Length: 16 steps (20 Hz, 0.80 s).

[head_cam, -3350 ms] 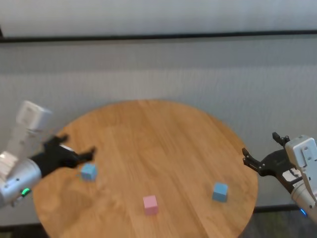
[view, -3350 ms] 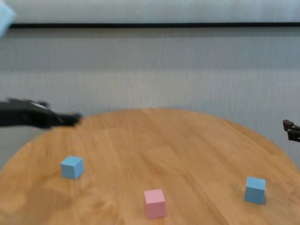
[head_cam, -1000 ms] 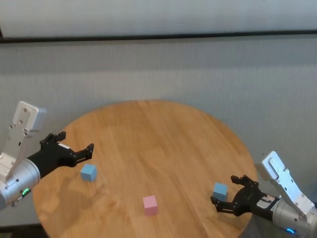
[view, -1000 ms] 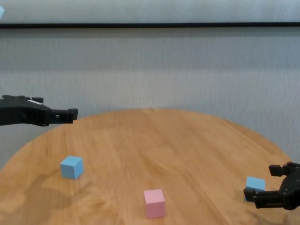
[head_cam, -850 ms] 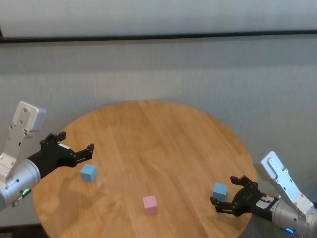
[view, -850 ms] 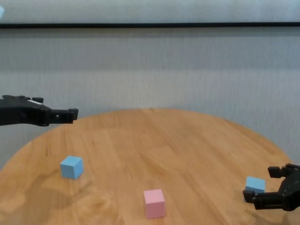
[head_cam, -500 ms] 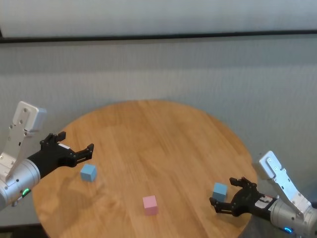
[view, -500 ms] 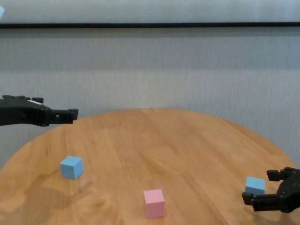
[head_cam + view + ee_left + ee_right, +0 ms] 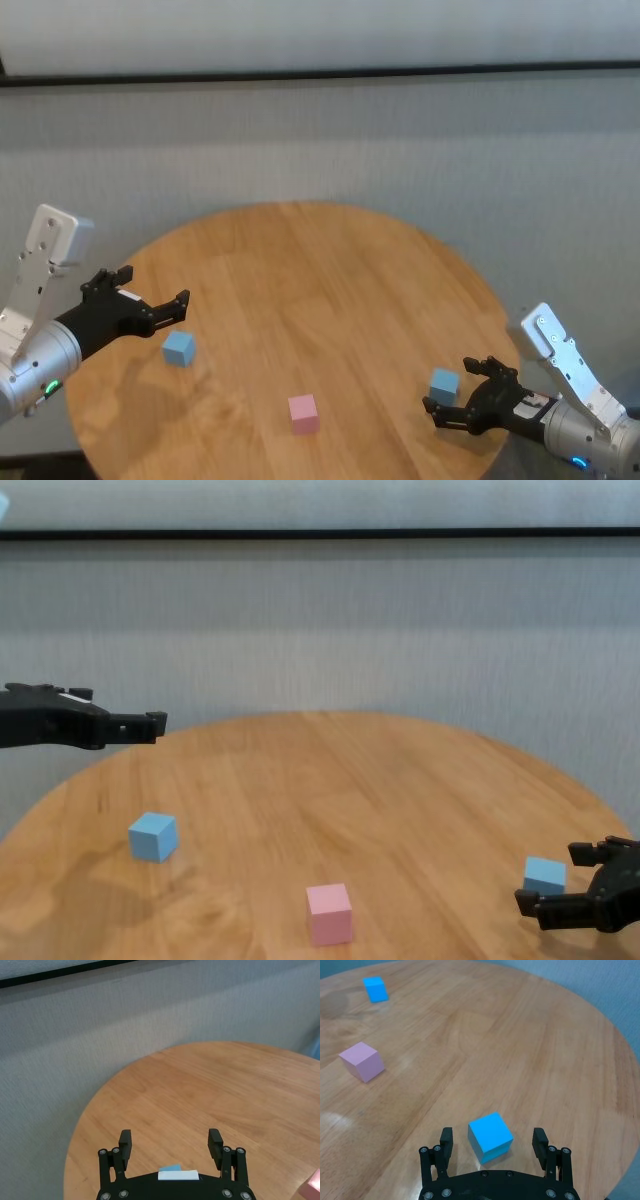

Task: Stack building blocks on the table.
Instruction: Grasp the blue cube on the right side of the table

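The round wooden table [image 9: 320,280] holds three cubes, all apart. One light blue cube [image 9: 179,348] lies at the left, also in the chest view [image 9: 153,837]. The pink cube [image 9: 303,413] lies at the front middle [image 9: 329,914]. The other blue cube [image 9: 444,385] lies at the right front [image 9: 490,1137]. My right gripper [image 9: 449,388] is open and low at the table, one finger on each side of this cube without touching it [image 9: 492,1134]. My left gripper [image 9: 154,286] is open and empty. It hovers above the table just behind the left blue cube [image 9: 170,1136].
A grey textured wall [image 9: 320,150] stands behind the table. The right blue cube sits close to the table's right front edge [image 9: 505,400]. The wide middle and back of the tabletop show bare wood.
My right gripper came down from beyond the table's right edge and now brackets the right blue cube, creeping slightly in the last second. The left gripper holds still.
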Each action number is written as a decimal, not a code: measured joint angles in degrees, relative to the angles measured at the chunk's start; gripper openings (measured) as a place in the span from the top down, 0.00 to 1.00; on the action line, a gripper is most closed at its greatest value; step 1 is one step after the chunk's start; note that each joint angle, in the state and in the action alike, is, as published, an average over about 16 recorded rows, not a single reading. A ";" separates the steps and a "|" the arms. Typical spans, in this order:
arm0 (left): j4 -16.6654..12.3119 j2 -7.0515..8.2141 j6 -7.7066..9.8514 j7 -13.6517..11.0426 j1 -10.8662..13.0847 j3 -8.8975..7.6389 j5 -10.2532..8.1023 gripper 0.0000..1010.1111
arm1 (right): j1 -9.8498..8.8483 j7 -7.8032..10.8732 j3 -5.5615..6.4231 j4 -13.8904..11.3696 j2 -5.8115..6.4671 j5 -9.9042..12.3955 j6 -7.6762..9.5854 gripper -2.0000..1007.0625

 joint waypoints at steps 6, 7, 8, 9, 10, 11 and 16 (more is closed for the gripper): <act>0.00 0.00 0.00 0.00 0.00 0.00 0.00 0.01 | -0.05 0.03 0.00 -0.12 0.06 0.06 -0.04 0.07; 0.00 0.00 0.00 0.00 0.00 0.00 0.00 0.01 | -0.06 0.04 0.00 -0.14 0.08 0.08 -0.04 0.09; 0.00 0.00 0.00 0.00 0.00 0.00 0.00 0.01 | -0.07 0.04 0.00 -0.17 0.10 0.10 -0.05 0.10; 0.00 0.00 0.00 0.00 0.00 0.00 0.00 0.01 | -0.08 0.05 0.00 -0.20 0.11 0.12 -0.06 0.13; 0.00 0.00 0.00 0.01 0.00 0.00 0.00 0.01 | -0.10 0.06 0.00 -0.23 0.13 0.14 -0.07 0.15; 0.00 0.00 0.00 0.01 0.00 0.00 0.00 0.01 | -0.11 0.06 0.00 -0.24 0.14 0.15 -0.08 0.17; 0.00 0.00 0.00 0.01 0.00 0.00 0.00 0.01 | -0.14 0.08 -0.01 -0.31 0.18 0.21 -0.11 0.33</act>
